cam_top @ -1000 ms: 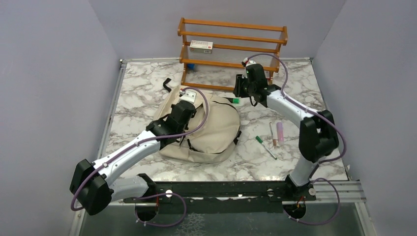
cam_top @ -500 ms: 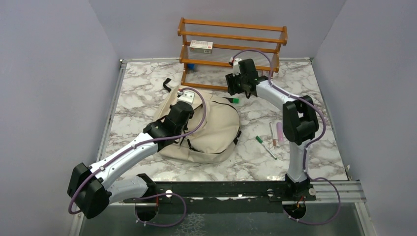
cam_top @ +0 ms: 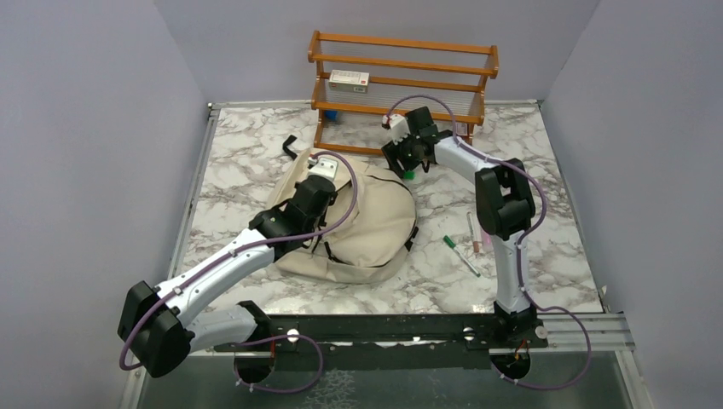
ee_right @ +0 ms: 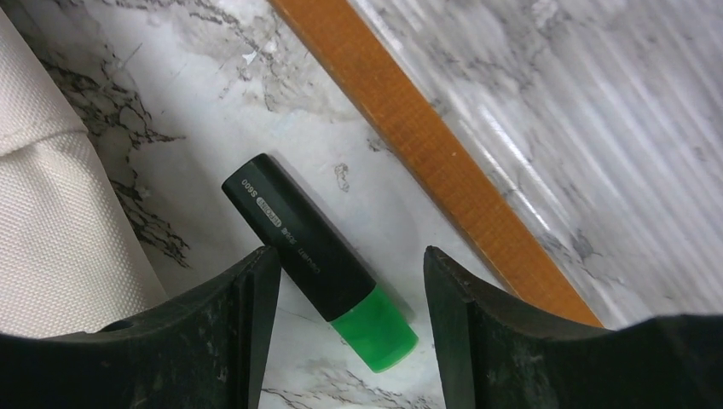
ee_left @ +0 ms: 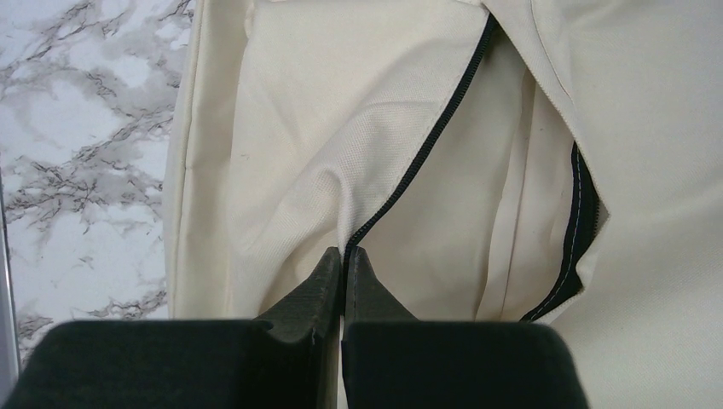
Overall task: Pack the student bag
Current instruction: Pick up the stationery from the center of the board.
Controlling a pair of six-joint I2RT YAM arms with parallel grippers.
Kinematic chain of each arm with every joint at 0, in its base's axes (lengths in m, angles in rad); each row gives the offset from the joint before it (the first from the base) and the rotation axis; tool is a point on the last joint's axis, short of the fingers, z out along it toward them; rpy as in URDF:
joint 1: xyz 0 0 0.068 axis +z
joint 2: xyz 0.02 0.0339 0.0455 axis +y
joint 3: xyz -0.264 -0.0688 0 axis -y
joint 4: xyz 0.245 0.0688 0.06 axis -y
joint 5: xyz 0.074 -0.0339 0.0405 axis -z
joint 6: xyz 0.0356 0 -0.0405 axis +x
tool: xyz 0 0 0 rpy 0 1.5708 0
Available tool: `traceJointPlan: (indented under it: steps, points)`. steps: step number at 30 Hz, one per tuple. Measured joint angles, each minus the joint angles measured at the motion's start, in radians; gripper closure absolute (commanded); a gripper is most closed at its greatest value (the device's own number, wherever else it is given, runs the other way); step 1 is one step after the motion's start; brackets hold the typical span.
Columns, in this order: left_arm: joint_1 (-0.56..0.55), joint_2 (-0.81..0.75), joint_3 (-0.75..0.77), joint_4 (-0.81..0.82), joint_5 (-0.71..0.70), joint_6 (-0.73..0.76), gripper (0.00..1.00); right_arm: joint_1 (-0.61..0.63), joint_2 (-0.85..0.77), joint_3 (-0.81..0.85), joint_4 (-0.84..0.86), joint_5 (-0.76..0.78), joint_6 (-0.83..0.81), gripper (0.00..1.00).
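The left arm covers part of the bag. The words on the box on the shelf are too small to read.

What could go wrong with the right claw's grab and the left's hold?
1. The highlighter lies slantwise between the open right claw's fingers; closing may spin it away.
2. The bag edge sits by one finger, the shelf rail near the other; descending could snag cloth or hit wood.
3. The left claw pinches only a thin fold at the zipper; it may slip and let the opening sag shut.
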Motion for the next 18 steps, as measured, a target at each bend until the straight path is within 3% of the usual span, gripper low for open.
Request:
traceJointPlan:
  steps: [3, 12, 18]
  points:
    - [0.000, 0.006, 0.005, -0.003, 0.001, -0.006, 1.00, 0.000, 0.017, 0.005, -0.018, -0.013, -0.022, 0.35]
    - [0.000, 0.024, 0.020, -0.018, 0.009, -0.011, 1.00, 0.000, 0.038, 0.011, -0.031, -0.014, -0.046, 0.64]
    - [0.001, 0.050, 0.048, -0.026, 0.018, -0.011, 1.00, -0.005, 0.029, -0.010, -0.006, -0.012, -0.024, 0.75]
